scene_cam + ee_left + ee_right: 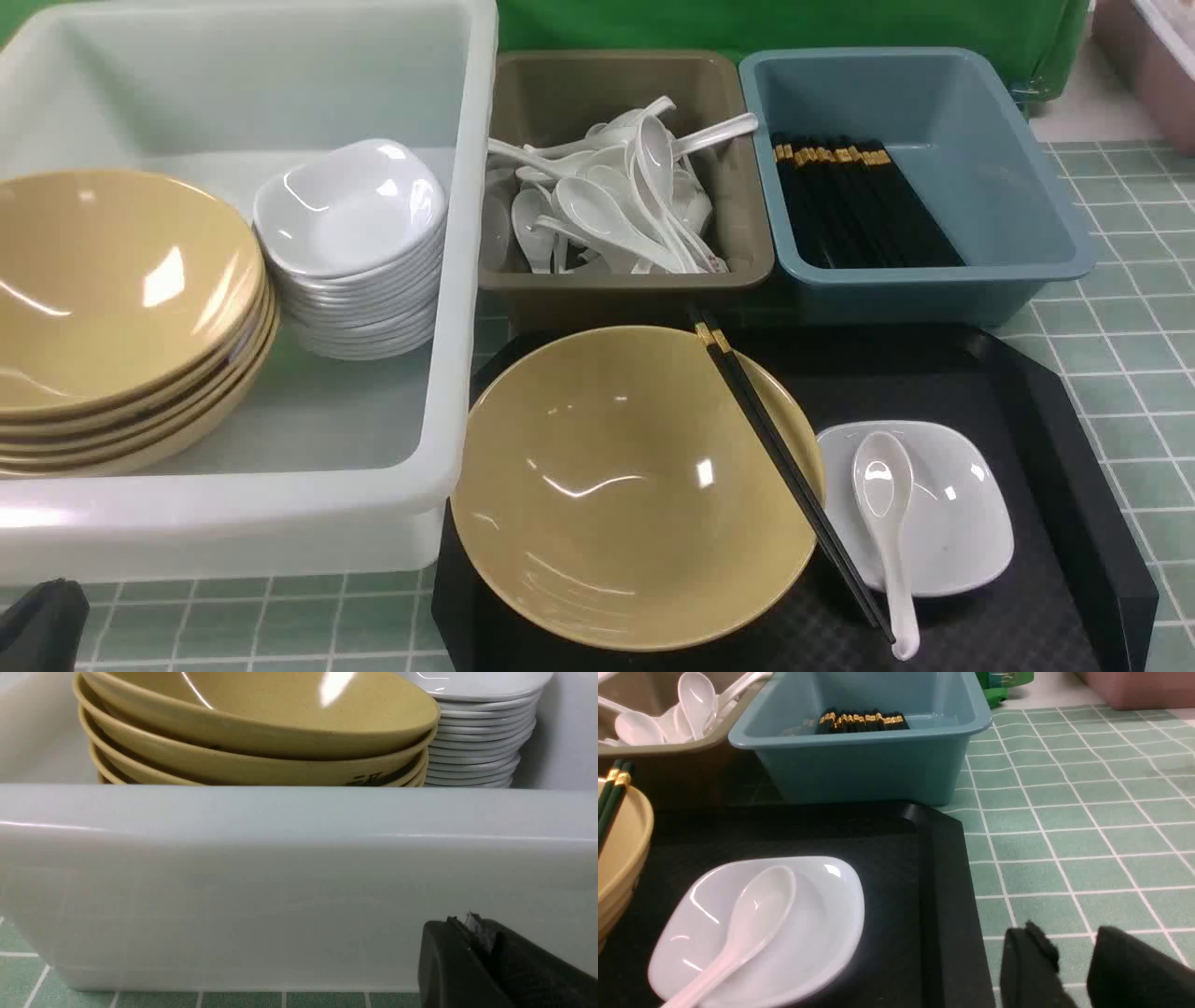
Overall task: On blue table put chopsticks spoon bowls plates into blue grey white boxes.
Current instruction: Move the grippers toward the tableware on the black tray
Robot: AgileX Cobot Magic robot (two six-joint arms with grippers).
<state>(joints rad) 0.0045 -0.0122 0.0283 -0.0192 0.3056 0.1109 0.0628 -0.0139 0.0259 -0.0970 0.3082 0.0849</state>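
**Both pincers empty, tray not yet cleared**

Right gripper (1071, 940) stands part-open and empty beside the tray (943, 882). Left gripper (472, 938) is closed on nothing, by the white box (280, 882). The spoon (752, 914) lies in the plate (822, 933), and the chopsticks (779, 448) lie across the bowl (607, 504). Likely next, the right gripper reaches for the spoon, bound for the grey box (560, 93).

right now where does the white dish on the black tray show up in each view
Front view: the white dish sits lower right on the black tray, beside the yellow bowl, with a spoon in it.
Left wrist view: not in it, only stacked dishes in the white box.
Right wrist view: white dish on the tray, nearer than the blue box.
Shared landmark: the blue box holding chopsticks.
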